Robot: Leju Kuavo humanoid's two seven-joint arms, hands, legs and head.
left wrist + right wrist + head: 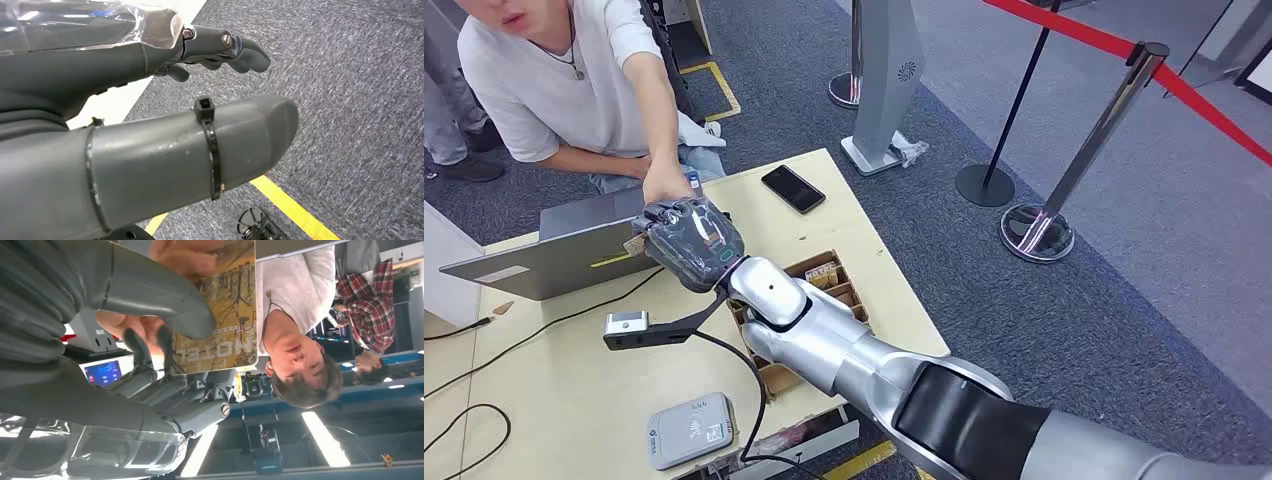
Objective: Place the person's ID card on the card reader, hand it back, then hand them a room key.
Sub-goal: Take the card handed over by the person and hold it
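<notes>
While the person's hand (667,183) closes on the room key (220,310) at about ten o'clock of the table (574,400), the right hand (692,243) should hold steady and loosen thumb (165,300) and fingers (137,347) only once the pull is felt. The key, pinched there, is a flat, stiff, glossy card with an autumn-wood print. The left hand (220,47), smooth grey, hangs over coarse carpet, fingers loosely apart, holding nothing.

One desk (584,410) carries one laptop (554,262), one black phone (792,188), one grey card reader (690,430) and one brown card box (844,290), while several stanchion posts (1079,160) (one holding a red rope (1214,110)) stand beyond.
</notes>
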